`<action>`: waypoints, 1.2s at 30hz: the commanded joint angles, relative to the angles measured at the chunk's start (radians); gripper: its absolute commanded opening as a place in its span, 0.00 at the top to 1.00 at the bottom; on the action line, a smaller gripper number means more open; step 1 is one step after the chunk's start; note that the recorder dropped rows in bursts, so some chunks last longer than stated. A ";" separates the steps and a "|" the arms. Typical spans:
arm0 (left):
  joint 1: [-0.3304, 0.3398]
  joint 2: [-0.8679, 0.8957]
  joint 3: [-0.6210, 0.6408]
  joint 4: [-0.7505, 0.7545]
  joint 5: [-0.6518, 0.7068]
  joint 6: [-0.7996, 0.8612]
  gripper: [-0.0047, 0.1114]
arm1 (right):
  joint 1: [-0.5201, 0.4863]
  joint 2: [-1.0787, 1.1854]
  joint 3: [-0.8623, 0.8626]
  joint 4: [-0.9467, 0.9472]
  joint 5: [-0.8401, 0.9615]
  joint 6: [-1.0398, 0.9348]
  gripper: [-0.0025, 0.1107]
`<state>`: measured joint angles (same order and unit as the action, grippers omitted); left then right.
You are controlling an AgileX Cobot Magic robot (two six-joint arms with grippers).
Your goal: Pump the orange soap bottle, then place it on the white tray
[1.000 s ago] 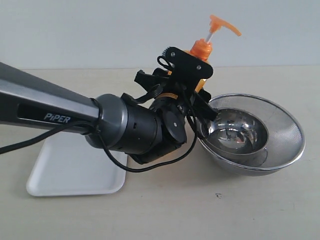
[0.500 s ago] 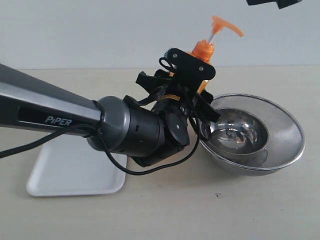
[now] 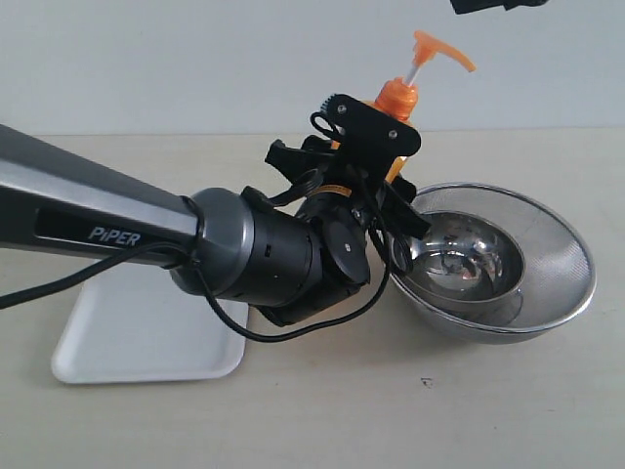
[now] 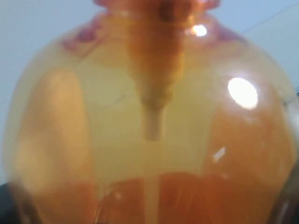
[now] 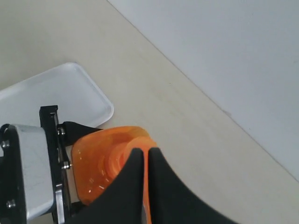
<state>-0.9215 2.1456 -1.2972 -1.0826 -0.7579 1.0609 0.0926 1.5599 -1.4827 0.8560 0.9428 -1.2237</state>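
The orange soap bottle [image 3: 396, 98] leans to the right just left of the steel bowl, its pump head and white stem raised. My left gripper [image 3: 363, 184] is shut on the bottle's body, and the arm hides its lower half. In the left wrist view the bottle [image 4: 149, 116] fills the picture. My right gripper [image 3: 496, 5] shows only at the top edge, above and right of the pump. Seen from the right wrist, that gripper [image 5: 143, 152] is shut, hanging over the bottle [image 5: 100, 163] with nothing in it. The white tray [image 3: 146, 337] lies flat at the left, partly under the left arm.
A round steel bowl [image 3: 576, 264] with a smaller one nested inside sits right of the bottle, touching or nearly touching the left gripper's finger. The tray [image 5: 60, 93] lies beyond the left gripper's mount in the right wrist view. Bare tabletop lies in front.
My right gripper has come into view at the top right of the exterior view and moved left toward the pump. The left arm and bottle barely shifted.
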 commanded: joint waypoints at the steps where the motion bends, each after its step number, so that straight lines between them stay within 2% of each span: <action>1: -0.006 -0.011 -0.013 0.025 -0.057 0.013 0.92 | 0.001 0.036 -0.038 0.033 0.035 -0.009 0.98; 36: -0.006 -0.011 -0.013 0.025 -0.053 0.009 0.92 | 0.014 0.118 -0.045 0.080 0.025 -0.028 0.98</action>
<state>-0.9215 2.1456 -1.2972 -1.0844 -0.7598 1.0609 0.0970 1.6807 -1.5214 0.9235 0.9583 -1.2459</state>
